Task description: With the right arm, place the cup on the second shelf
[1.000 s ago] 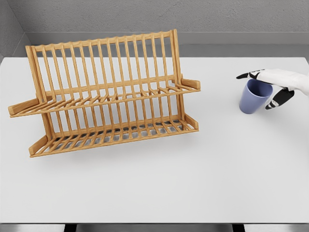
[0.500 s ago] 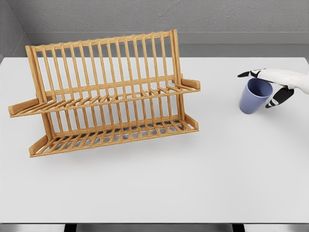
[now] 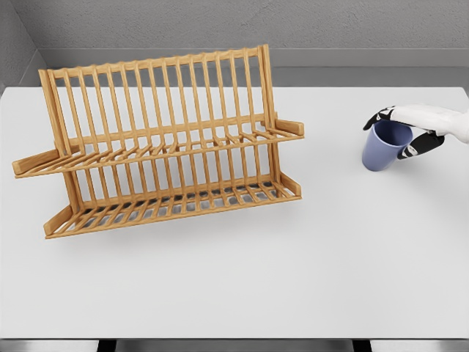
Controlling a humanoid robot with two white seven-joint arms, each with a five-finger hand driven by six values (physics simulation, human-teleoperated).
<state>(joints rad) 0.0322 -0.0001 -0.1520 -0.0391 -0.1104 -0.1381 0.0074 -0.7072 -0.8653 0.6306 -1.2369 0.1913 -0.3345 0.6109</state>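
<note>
Nearest the camera, the flat white table point(image 3: 242, 286) lies bare across its whole front half, so there is open room for a carry along that side, with only the front edge at the bottom of the view to mind. Further in, at the right, the small blue-violet plastic cup point(image 3: 382, 147) stands on the table, leaning a little, and the white right hand point(image 3: 405, 132) with dark fingertips reaches in from the right edge and appears to have its fingers curled over the rim and the far side, closed on the cup. The hold looks shallow, high on the rim, so I judge the cup could tip or slide out once lifted, the more so if the wrist swings fast. Well apart to the left stands the slatted wooden dish rack point(image 3: 165, 139), with a lower tier and an upper tier point(image 3: 168, 150) of thin bars. The gaps between those bars are a risk: a cup set down off-level might rock or catch. The rack's projecting end rail point(image 3: 287, 129) at the right faces the cup's likely path and could be clipped on a low approach, and the tall back slats leave little room behind the tier. The left hand is out of view.
</note>
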